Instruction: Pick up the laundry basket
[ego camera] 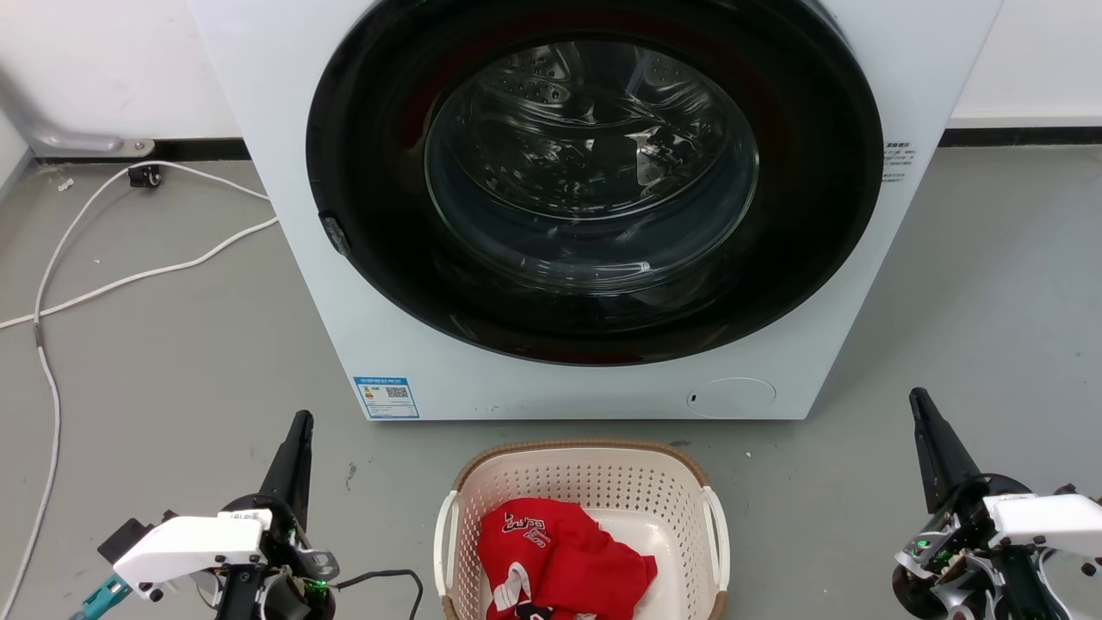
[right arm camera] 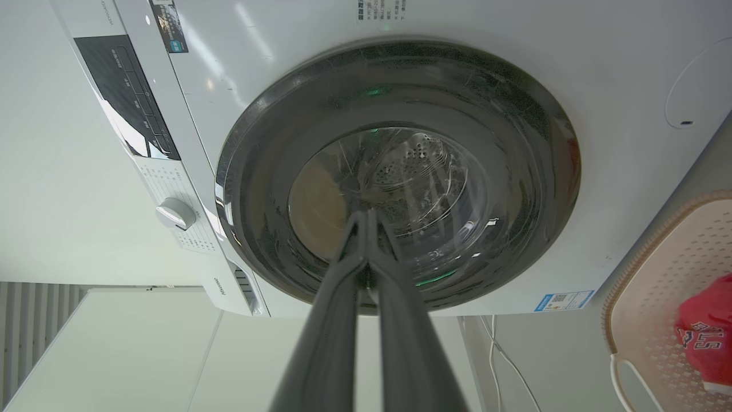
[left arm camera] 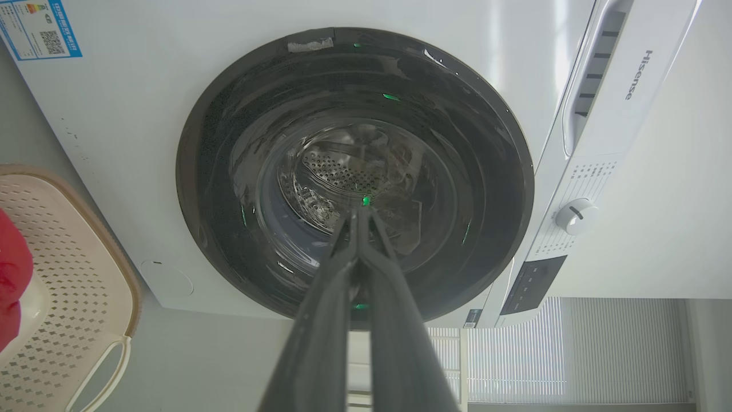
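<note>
The left pincer [ego camera: 301,424] has its two dark fingers [left arm camera: 320,320] pressed together along their length, holding nothing and touching nothing. The right pincer [ego camera: 918,398] is the same: closed to a single point, empty, clear of everything. Both point toward the washing machine [ego camera: 344,344] at the far side. Between them, near the robot and well apart from either pincer, the laundry basket [ego camera: 585,449] sits on the grey floor [ego camera: 172,387], just before the machine's front. A red garment [ego camera: 560,551] lies crumpled inside it. The machine's round glass door [ego camera: 594,172] is closed. A white cable [ego camera: 129,275] trails across the floor at far left.
</note>
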